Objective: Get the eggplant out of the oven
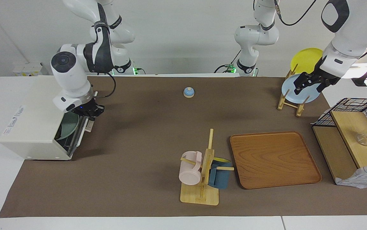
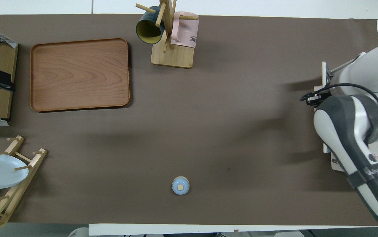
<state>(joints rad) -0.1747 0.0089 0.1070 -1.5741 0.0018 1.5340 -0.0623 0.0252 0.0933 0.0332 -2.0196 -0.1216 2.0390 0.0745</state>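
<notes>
Right gripper (image 1: 89, 112): low in front of the oven (image 1: 33, 127), at the handle of the half-lowered door (image 1: 80, 129); its fingers are shut, but I cannot tell whether it has the handle.
Eggplant: not visible; presumably inside the oven, back from the gripper through the door opening. Long axis unknown.
Left gripper (image 1: 308, 83): waiting high up near the wooden shelf, well apart; the right arm is nearer.
Facing view shows a greenish dish (image 1: 68, 129) inside the oven; the overhead view is blocked by my right arm.
</notes>
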